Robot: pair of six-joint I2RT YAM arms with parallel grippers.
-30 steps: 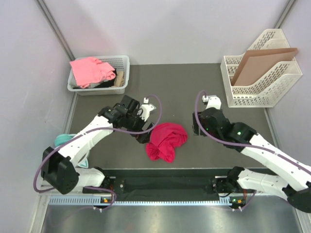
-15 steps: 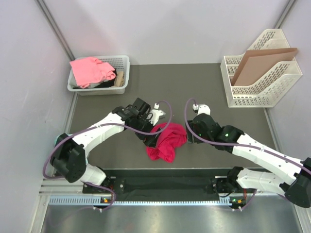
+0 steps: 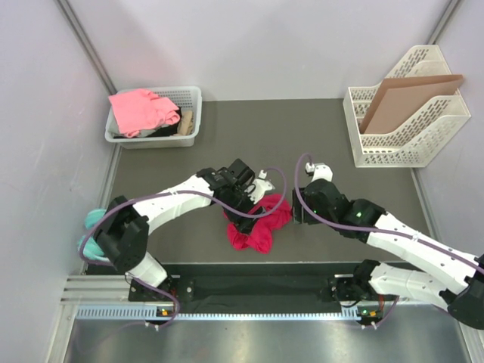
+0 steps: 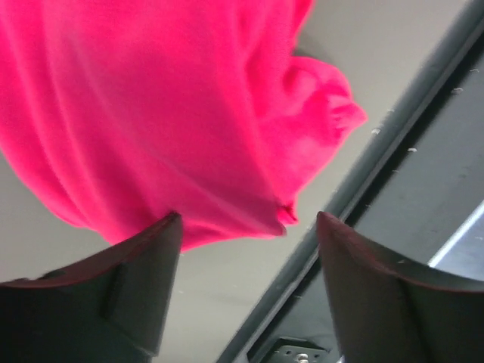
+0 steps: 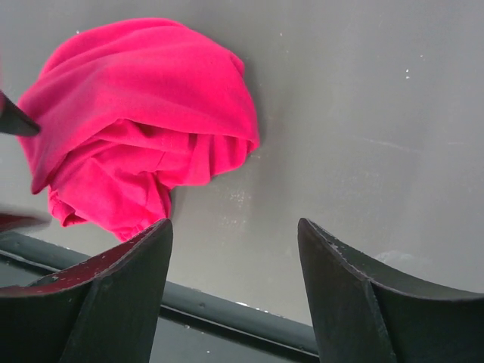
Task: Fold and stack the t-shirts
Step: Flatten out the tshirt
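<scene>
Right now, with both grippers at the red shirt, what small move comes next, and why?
Probably lower the left gripper and pinch the red shirt at its edge: the jaws stand open over the crumpled cloth, not closed on it; the right gripper is open beside it.

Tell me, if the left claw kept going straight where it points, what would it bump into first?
Most likely the crumpled crimson t-shirt, lying just ahead of the left gripper; its jaws stand open. Depth is uncertain.
</scene>
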